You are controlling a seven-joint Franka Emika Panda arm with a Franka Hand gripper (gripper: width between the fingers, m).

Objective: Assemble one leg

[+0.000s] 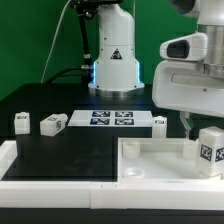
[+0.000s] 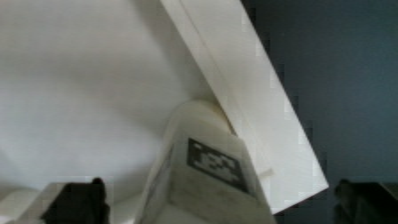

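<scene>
One leg (image 1: pixel 210 150), a stubby white block with a black-and-white tag, stands at the near corner of the white tray-like tabletop (image 1: pixel 150 165) on the exterior view's right. My gripper (image 1: pixel 205 126) hangs right over it. In the wrist view the leg (image 2: pixel 210 165) rises between my fingers (image 2: pixel 75 200), with a gap showing on both sides, so the gripper (image 2: pixel 217 208) is open around it. The tabletop's raised rim (image 2: pixel 231 70) runs past the leg. Three more legs lie loose on the black table: two (image 1: pixel 20 122) (image 1: pixel 52 124) on the left, one (image 1: pixel 159 123) farther right.
The marker board (image 1: pixel 110 119) lies flat on the table between the loose legs, in front of the arm's base (image 1: pixel 113 70). A white raised edge (image 1: pixel 40 165) borders the table at the front left.
</scene>
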